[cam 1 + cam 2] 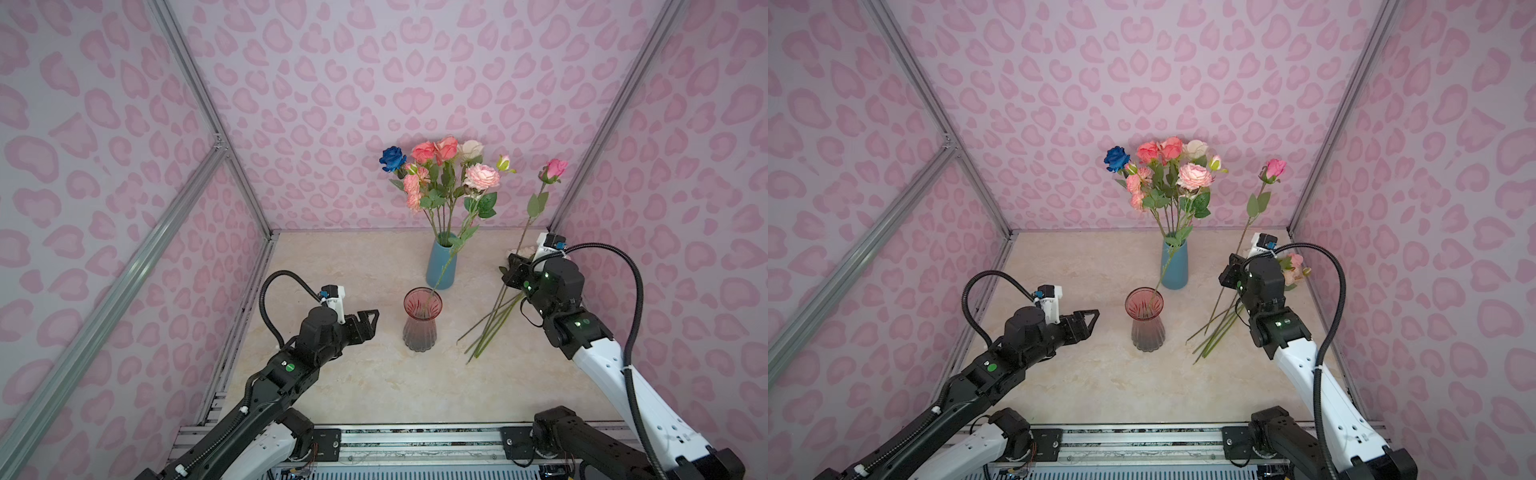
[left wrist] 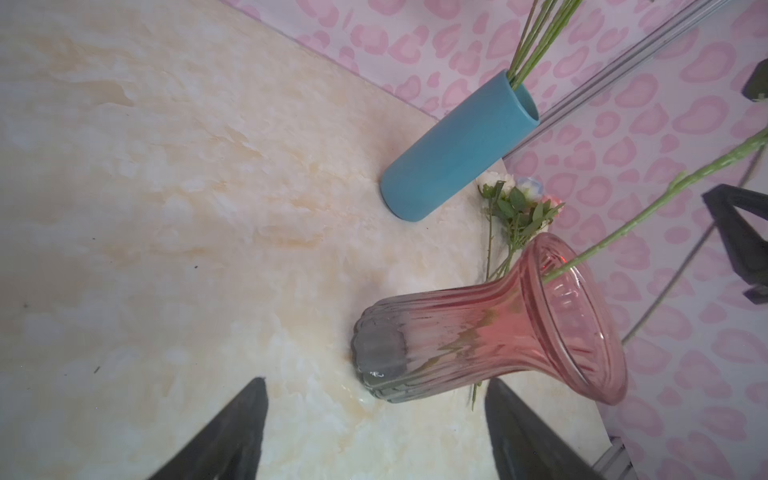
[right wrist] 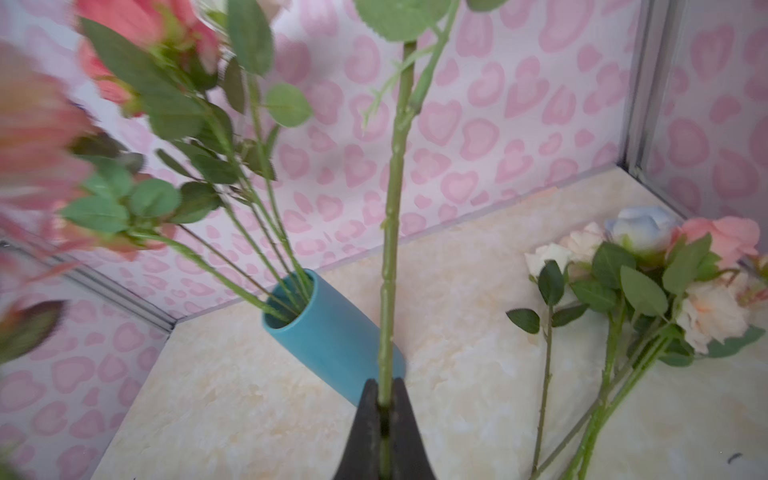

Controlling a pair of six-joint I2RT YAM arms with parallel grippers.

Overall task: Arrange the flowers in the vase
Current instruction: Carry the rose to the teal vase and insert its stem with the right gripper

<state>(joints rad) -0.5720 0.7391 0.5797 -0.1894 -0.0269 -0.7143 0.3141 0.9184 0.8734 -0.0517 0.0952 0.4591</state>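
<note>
Legible text, labels, brand marks, numbers or signs: none can be read in any view.

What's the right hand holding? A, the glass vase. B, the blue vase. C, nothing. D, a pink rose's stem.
D: the right hand is shut on the green stem of the pink rose, as the right wrist view shows.
</note>
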